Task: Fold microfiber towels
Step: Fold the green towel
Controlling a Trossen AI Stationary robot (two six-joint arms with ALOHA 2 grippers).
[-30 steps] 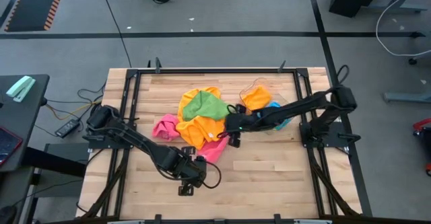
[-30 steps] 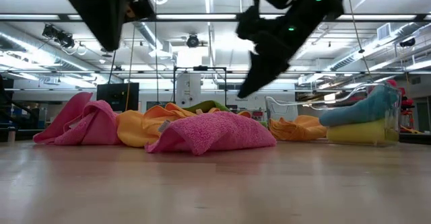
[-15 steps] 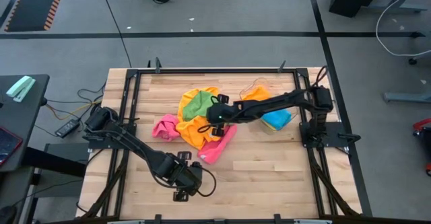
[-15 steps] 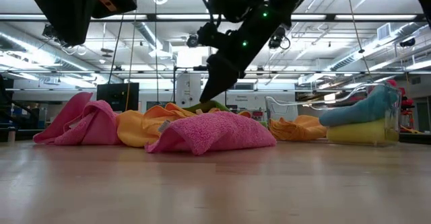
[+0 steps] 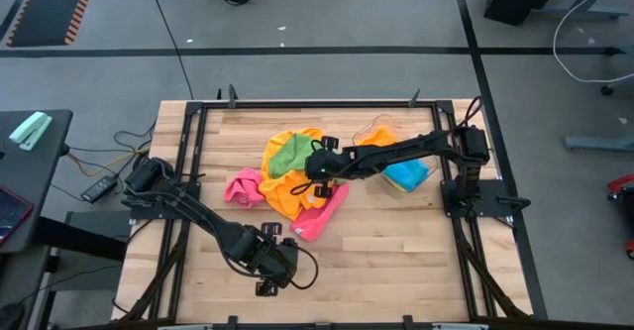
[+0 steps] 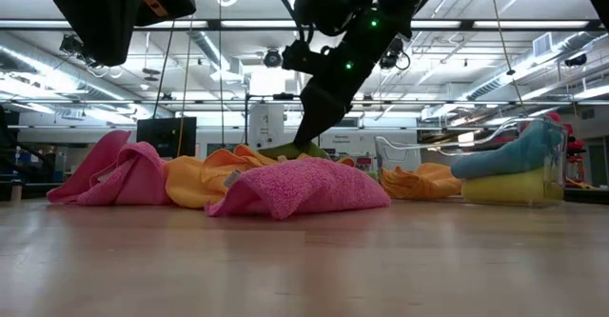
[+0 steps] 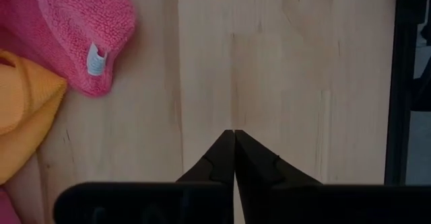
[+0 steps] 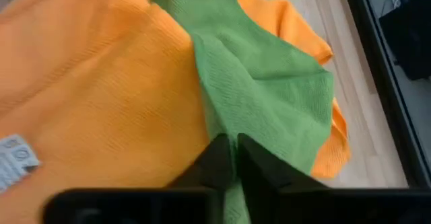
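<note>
A pile of microfiber towels lies mid-table: a green towel on top of an orange towel, with one pink towel on the near side and another on the left. My right gripper is down on the pile, shut at the green towel's edge beside the orange one. My left gripper is shut and empty above bare wood, nearer the front edge than the pile. My right gripper has its shut fingertips on the green towel's edge, where it meets the orange towel. The fingers come slanting down from the table's right. They hide the pinched bit. The green towel lies slack on the pile.
A clear plastic tray stands at the back right and holds orange, blue and yellow towels. A black frame rims the table. Bare wood lies on the near side.
My right gripper has gone toward the table's left edge, from beside the tray to over the pile. My left gripper has shifted a little toward the near left. The towels have kept their places.
</note>
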